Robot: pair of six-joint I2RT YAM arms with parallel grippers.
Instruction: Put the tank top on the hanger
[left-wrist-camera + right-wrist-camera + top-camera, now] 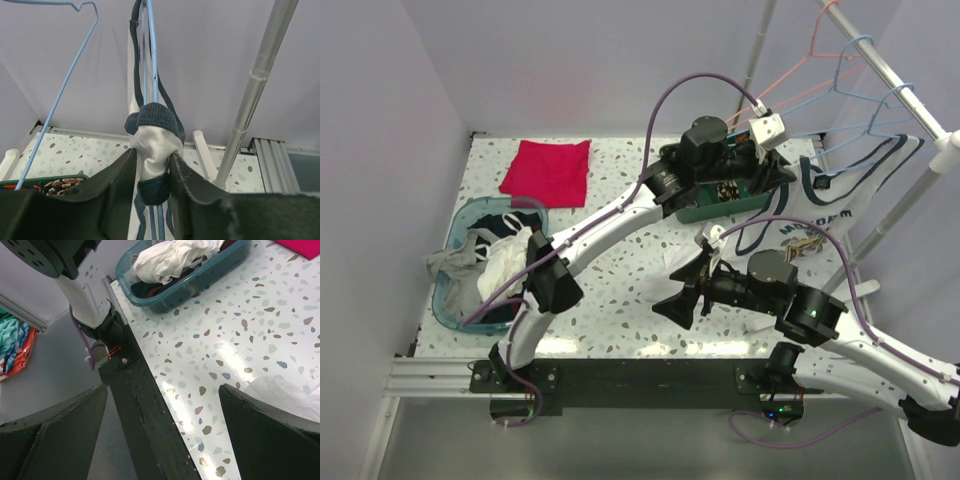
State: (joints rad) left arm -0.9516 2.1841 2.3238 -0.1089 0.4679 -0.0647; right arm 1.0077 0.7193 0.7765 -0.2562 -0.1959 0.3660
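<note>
A: Lavender walls, speckled worktop (pixel 620 170), rack rail (pixel 895 75) at the right. Where's the tank top (pixel 840 195)?

B: Far right, hanging by the rail. Its navy-trimmed straps run up along the blue wire of the hanger (pixel 152 50). Can't tell if both shoulders sit on it.

A: And the left gripper (pixel 154 172)?

B: Up at the shirt, jaws nearly closed, pinching a bunch of white fabric and navy trim just beside the wire.

A: What about the right gripper (pixel 688 280)?

B: High over the near worktop, well apart from the shirt. Jaws spread wide, nothing between them.

A: Other stuff?

B: Folded red cloth (pixel 545 172) at the far left. Blue bin (pixel 200 280) of clothes by the left edge. Green tray (pixel 720 210) under the left arm. A second blue hanger (pixel 61 90) is on the rail too.
</note>
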